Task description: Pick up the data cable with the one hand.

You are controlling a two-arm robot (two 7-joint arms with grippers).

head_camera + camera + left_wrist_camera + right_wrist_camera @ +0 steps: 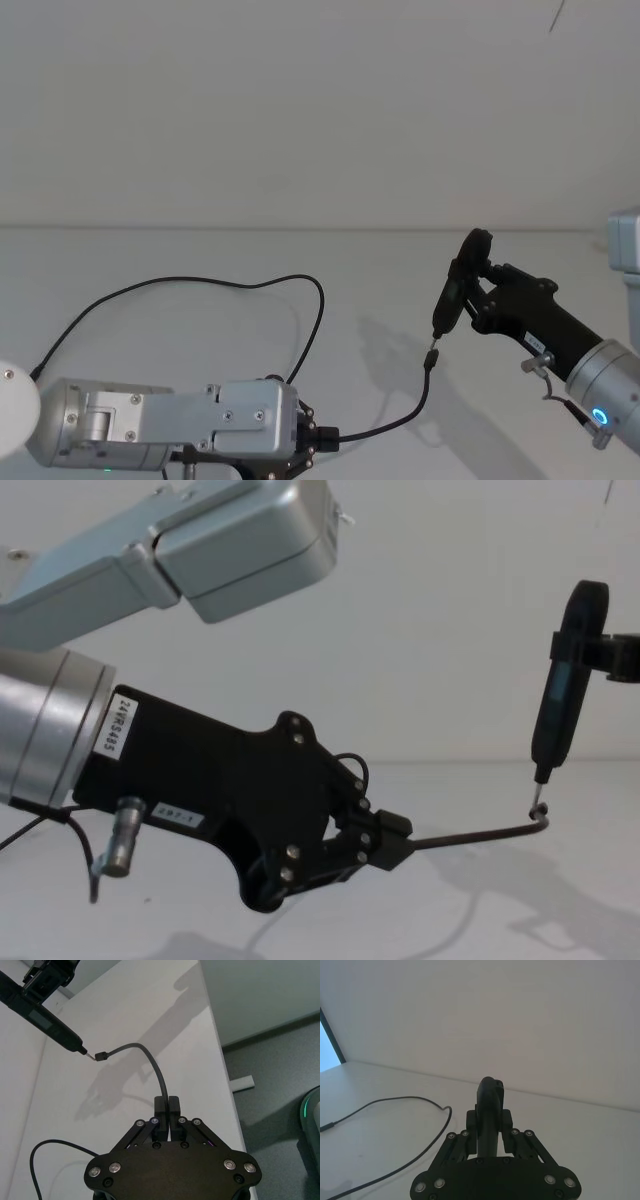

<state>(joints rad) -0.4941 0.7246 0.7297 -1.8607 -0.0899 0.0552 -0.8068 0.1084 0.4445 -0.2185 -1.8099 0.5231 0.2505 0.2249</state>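
I had the left gripper (pixel 167 1105) clamped on the cable (pixel 300 300) near its plug end, the short free length arching up off the white table (pixel 180 260) to the plug (pixel 431 357). The rest of the cable looped away across the table behind. My right gripper (pixel 490 1122) was closed around a dark pen-like tool (pixel 560 695), its tip just touching the plug.

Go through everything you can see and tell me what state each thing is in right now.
Long thin black data cable: gripped near its plug end, plug lifted off the white table.
Left claw: shut on the cable.
Right claw: shut on a slim black pen-shaped tool, tip at the plug.
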